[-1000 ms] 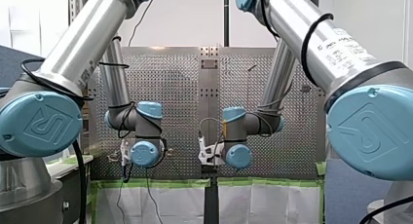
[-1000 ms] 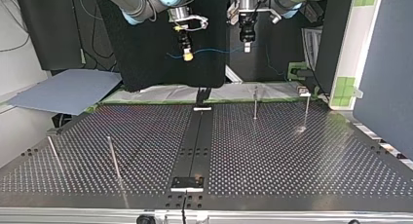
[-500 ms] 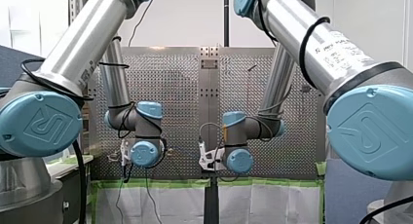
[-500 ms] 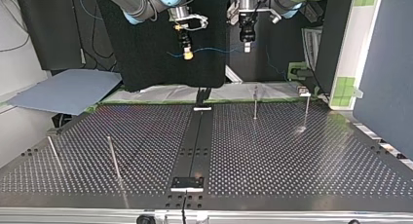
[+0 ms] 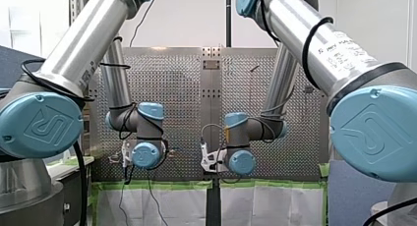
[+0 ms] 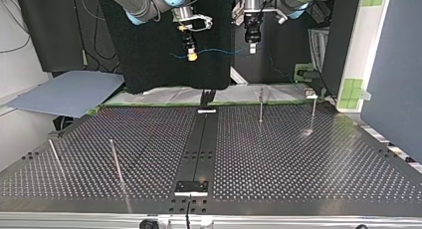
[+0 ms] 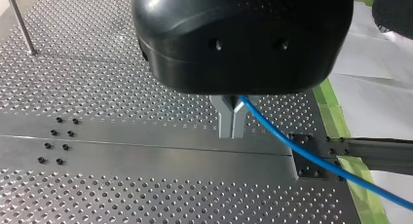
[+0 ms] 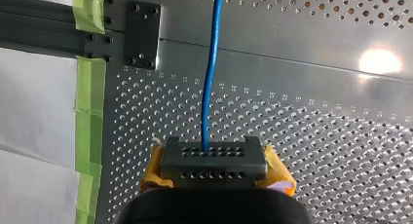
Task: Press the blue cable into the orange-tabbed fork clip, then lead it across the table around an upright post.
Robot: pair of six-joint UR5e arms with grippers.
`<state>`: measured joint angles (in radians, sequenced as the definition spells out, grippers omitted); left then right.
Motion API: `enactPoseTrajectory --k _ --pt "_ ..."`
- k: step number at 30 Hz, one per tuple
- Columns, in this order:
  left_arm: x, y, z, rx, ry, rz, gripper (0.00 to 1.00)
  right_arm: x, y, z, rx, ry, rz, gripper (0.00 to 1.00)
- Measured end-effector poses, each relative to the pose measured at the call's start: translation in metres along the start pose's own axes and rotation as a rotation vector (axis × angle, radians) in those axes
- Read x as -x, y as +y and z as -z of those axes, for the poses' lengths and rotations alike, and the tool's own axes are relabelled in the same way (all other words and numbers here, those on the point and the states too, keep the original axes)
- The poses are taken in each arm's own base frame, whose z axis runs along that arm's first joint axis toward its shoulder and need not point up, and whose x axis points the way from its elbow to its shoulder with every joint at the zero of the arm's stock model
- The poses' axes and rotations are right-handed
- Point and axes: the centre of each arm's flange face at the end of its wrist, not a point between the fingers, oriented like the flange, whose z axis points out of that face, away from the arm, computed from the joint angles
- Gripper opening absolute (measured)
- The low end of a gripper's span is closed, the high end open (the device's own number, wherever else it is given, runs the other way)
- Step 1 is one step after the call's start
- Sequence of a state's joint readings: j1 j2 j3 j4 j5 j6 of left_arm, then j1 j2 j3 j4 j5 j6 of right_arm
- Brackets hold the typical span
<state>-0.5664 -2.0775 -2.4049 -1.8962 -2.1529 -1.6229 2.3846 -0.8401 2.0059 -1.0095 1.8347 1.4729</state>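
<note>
Cable (image 6: 219, 52), blue, hung stretched in the air between both grippers, above the table's (image 6: 298, 164) far edge in the top view. My left gripper (image 7: 232, 122) was pinched tight on it; my right gripper (image 8: 213, 158) clamped it too. Carrying seemed the step in hand. Next, it needed lowering into the clip, which I could not pick out.

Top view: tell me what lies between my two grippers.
In the top view, the blue cable spans that gap, strung in mid-air from my right gripper to my left gripper.
</note>
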Motion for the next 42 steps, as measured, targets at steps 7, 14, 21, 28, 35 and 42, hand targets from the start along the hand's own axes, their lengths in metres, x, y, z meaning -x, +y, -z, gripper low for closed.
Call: enactPoseTrajectory --k 7,14,21,28,35,42 --pt "0.004 0.01 0.001 0.0 0.001 -0.026 0.0 -0.014 -0.007 -0.003 0.002 0.018 -0.009 0.0" --pt "0.018 0.023 -0.006 -0.004 0.007 -0.02 0.0 -0.066 -0.014 -0.019 0.02 0.079 -0.084 0.0" --pt "0.043 0.022 -0.014 -0.02 -0.051 0.076 0.0 -0.111 -0.008 -0.03 -0.003 0.125 -0.162 0.0" --pt "0.043 0.018 -0.031 -0.012 -0.101 0.162 0.0 -0.139 0.002 -0.037 -0.021 0.201 -0.206 0.0" --pt "0.034 0.019 -0.046 0.009 -0.116 0.179 0.0 -0.122 0.006 -0.057 -0.028 0.222 -0.21 0.0" --pt "0.032 0.028 -0.055 0.057 -0.104 0.184 0.0 -0.095 0.0 -0.071 -0.06 0.213 -0.227 0.0"
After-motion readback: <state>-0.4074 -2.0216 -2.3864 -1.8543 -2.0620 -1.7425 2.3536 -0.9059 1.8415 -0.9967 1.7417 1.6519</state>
